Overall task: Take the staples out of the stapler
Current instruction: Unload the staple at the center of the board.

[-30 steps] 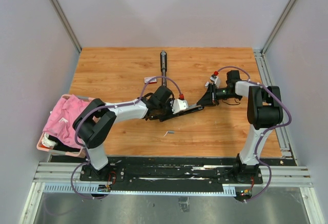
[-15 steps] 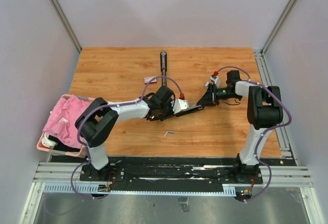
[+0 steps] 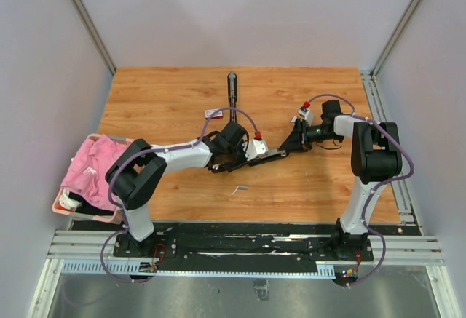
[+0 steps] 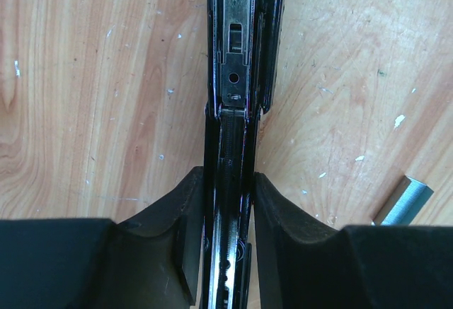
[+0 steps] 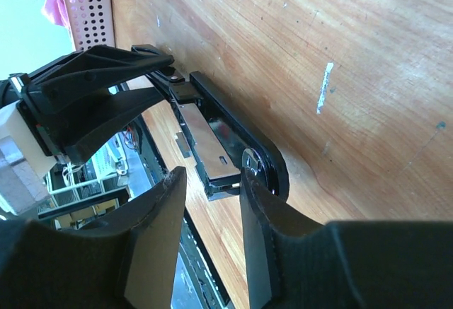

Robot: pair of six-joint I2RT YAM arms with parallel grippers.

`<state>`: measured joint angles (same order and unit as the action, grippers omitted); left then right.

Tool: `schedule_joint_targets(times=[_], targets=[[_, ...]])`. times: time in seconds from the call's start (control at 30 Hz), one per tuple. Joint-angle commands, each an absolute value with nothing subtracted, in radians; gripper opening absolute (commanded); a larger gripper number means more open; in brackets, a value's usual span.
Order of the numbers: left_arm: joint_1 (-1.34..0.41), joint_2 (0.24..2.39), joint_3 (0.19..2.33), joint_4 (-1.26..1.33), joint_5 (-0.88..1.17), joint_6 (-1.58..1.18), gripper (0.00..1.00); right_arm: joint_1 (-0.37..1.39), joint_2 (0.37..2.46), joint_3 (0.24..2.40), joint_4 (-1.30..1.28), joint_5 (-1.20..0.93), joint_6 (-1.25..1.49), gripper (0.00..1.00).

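The stapler [image 3: 272, 155] was laid open on the tabletop [image 3: 167, 92] between the two arms. The left claw [image 4: 230, 182] was clamped tight on the stapler's narrow black body, one finger pressed against each side. The right claw [image 5: 209, 175] was set astride the stapler's rounded end, its fingers partly apart; whether that end was actually gripped could not be told. A short silvery strip of staples [image 4: 405, 201] was seen lying loose on the tabletop, near the left claw and apart from the stapler. The stapler's metal channel was exposed, but whether any staples lay inside it could not be made out.
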<state>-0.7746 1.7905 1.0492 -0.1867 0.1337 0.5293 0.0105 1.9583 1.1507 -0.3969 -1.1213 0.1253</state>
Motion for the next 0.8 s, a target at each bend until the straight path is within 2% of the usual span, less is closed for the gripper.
schedule_joint_targets(times=[0.0,0.47,0.77], targets=[[-0.771,1.718,1.066,-0.168,0.162,0.500,0.00,-0.003,1.963,1.159,-0.439,-1.109,0.092,0.38],[-0.762,1.691,1.062,-0.174,0.173,0.475,0.00,-0.026,1.919,1.178,-0.482,-1.095,0.050,0.44],[-0.753,1.689,1.098,-0.225,0.202,0.443,0.00,-0.029,1.834,1.211,-0.560,-1.042,-0.077,0.53]])
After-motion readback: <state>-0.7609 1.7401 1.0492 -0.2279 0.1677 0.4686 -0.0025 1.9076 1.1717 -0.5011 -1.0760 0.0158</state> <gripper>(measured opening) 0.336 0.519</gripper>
